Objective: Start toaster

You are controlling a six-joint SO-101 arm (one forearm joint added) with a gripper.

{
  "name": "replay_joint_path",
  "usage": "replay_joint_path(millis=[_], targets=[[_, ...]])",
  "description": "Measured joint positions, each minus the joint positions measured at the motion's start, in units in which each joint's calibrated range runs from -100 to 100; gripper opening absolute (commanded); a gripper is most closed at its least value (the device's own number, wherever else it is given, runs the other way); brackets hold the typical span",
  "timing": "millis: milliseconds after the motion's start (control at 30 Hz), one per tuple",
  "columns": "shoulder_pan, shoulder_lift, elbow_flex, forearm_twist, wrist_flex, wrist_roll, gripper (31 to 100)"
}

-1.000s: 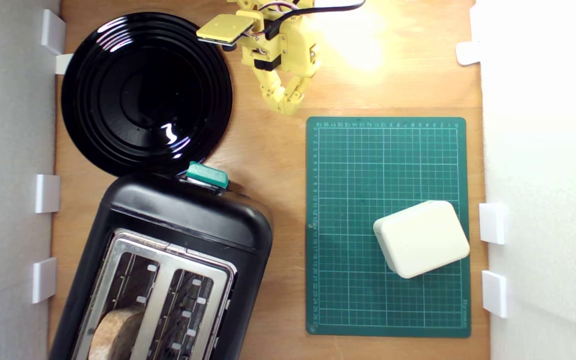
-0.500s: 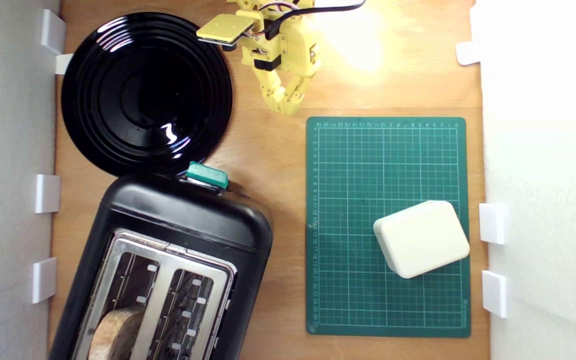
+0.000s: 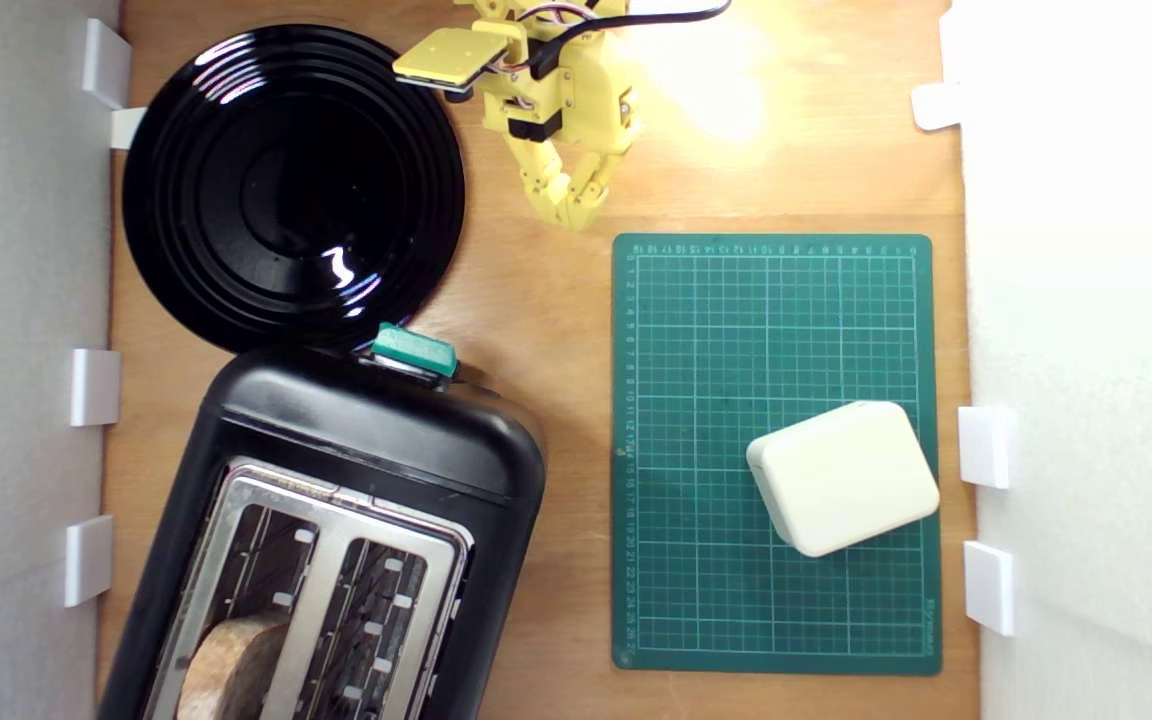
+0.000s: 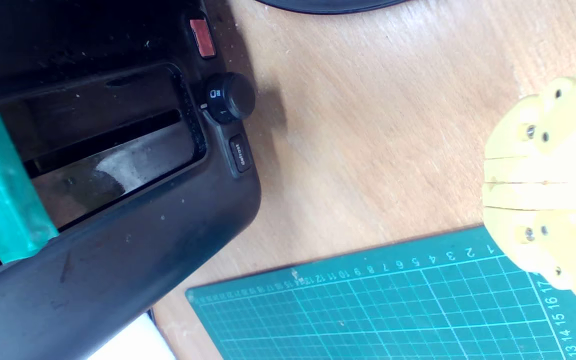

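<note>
The glossy black toaster (image 3: 356, 470) lies at the exterior view's lower left, its silver slot frame facing up, with a brown slice of toast (image 3: 231, 665) in one slot. Its teal lever tab (image 3: 414, 351) sticks out at the end nearest the arm; the wrist view shows the tab (image 4: 3, 190), a black knob (image 4: 229, 97) and a defrost button (image 4: 239, 152). My yellow gripper (image 3: 576, 210) hangs near the top centre, well apart from the toaster, fingers together and holding nothing. In the wrist view the gripper (image 4: 518, 184) shows its fingers pressed shut.
A round black ridged plate (image 3: 291, 185) sits at the exterior view's upper left, just behind the toaster. A green cutting mat (image 3: 716, 330) lies on the right with a cream rounded box (image 3: 843, 477) on it. White brackets line both side walls.
</note>
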Motion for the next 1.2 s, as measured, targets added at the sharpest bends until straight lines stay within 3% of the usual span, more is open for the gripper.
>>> replay_joint_path(millis=[433, 567, 800, 1000, 1200], targets=[[0.00, 0.00, 0.00, 0.00, 0.00, 0.00, 31.4], [2.53, 0.00, 0.00, 0.10, 0.00, 0.00, 31.5], [5.33, 1.92, -1.58, 4.33, 0.34, 0.70, 31.3], [5.51, 13.76, -10.84, 6.55, 1.28, 2.05, 31.3], [5.78, 28.10, -26.23, 13.38, 1.79, 2.05, 31.3]])
